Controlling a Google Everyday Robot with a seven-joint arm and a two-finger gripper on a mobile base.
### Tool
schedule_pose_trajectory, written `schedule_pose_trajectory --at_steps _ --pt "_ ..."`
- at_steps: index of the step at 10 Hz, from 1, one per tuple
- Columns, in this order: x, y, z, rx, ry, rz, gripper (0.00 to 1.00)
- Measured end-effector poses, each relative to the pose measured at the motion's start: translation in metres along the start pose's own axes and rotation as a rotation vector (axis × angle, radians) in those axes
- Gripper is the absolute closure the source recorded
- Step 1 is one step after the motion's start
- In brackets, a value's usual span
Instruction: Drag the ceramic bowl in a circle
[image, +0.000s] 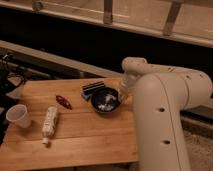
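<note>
A large white robot arm fills the right side of the view, bending down over a wooden table. The bowl, black and glossy with pale glints inside, sits upright on the table at about 2 o'clock from the table's middle. A pale bottle lies on its side at 8 o'clock from the bowl, well apart. A black ribbed block sits at 10 o'clock from the bowl, just beside its rim; whether they touch is unclear. A white cup stands near the table's left edge. A small red object lies at 9 o'clock from the bowl. The gripper is at the bowl's 2 o'clock rim, partly hidden by the arm; whether it is clamped on the rim or loose cannot be told. Judging by this placement, the arm has reached the bowl and the dragging step is in hand. How much of the circle is traced does not show, so completing the loop is taken as left to do.
</note>
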Motion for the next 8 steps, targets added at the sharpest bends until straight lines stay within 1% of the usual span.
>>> schedule_pose_trajectory --at_steps 1,2,3,4,5,7,8 --pt "0.013 0.001 0.011 0.019 0.028 -0.035 1.00" --pt "0.021 0.003 0.014 0.019 0.037 -0.060 1.00" --pt "0.030 -0.001 0.015 0.011 0.042 -0.081 1.00" --pt "0.043 -0.014 0.009 0.002 0.023 -0.104 1.00" --pt "0.050 -0.018 0.006 0.002 0.015 -0.110 1.00" --pt "0.065 -0.027 -0.010 -0.023 -0.044 -0.113 1.00" --pt "0.070 -0.034 -0.017 -0.032 -0.064 -0.105 1.00"
